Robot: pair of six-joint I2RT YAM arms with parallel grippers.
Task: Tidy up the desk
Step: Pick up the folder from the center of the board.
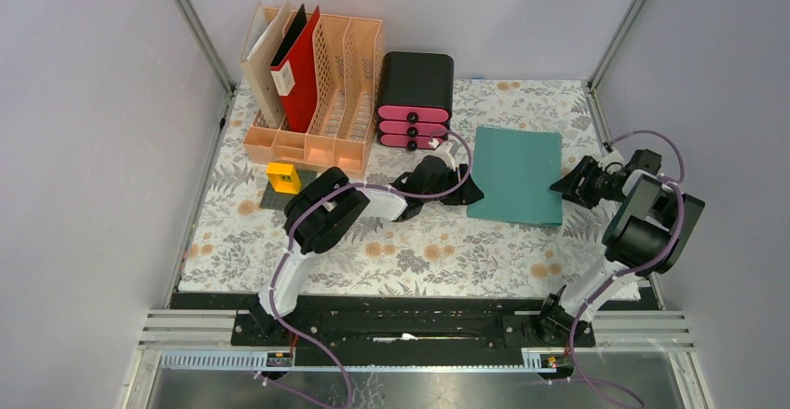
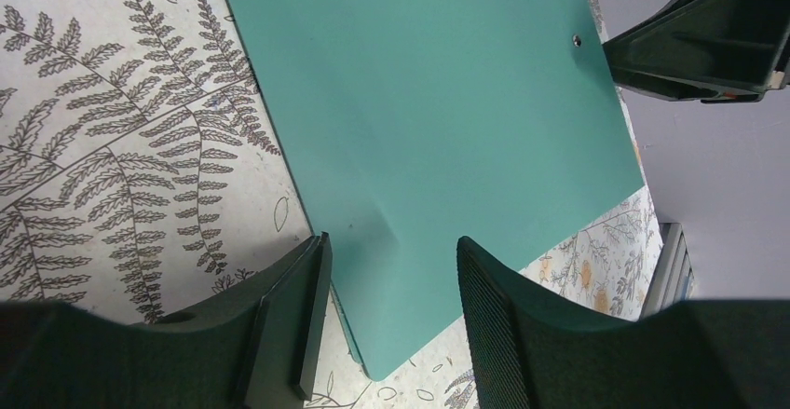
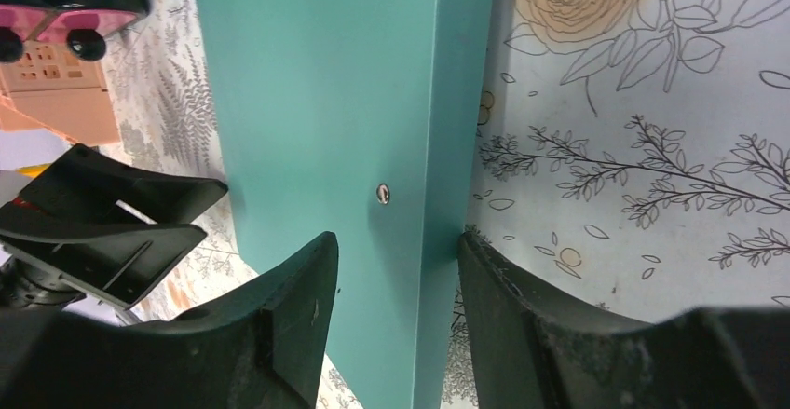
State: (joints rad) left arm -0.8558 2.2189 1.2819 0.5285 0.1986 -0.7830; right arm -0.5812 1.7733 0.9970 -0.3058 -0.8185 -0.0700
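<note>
The desk (image 1: pixel 419 251) has a fern-and-flower cloth. A teal folder (image 1: pixel 515 174) lies flat on it at centre right. My left gripper (image 1: pixel 466 190) is open at the folder's left edge. In the left wrist view its jaws (image 2: pixel 391 306) straddle the folder's (image 2: pixel 419 102) near corner. My right gripper (image 1: pixel 564 185) is open at the folder's right edge. In the right wrist view its jaws (image 3: pixel 396 306) straddle the folder's (image 3: pixel 317 102) spine edge, one finger (image 3: pixel 484 279) against that edge. Each gripper shows in the other's wrist view: the right gripper (image 2: pixel 699 46), the left gripper (image 3: pixel 102 223).
An orange slotted file rack (image 1: pixel 317 83) with red, black and beige folders stands at the back left. A black drawer box with pink fronts (image 1: pixel 415 97) stands beside it. A yellow block (image 1: pixel 283 177) sits on a dark pad in front of the rack. Grey walls enclose three sides.
</note>
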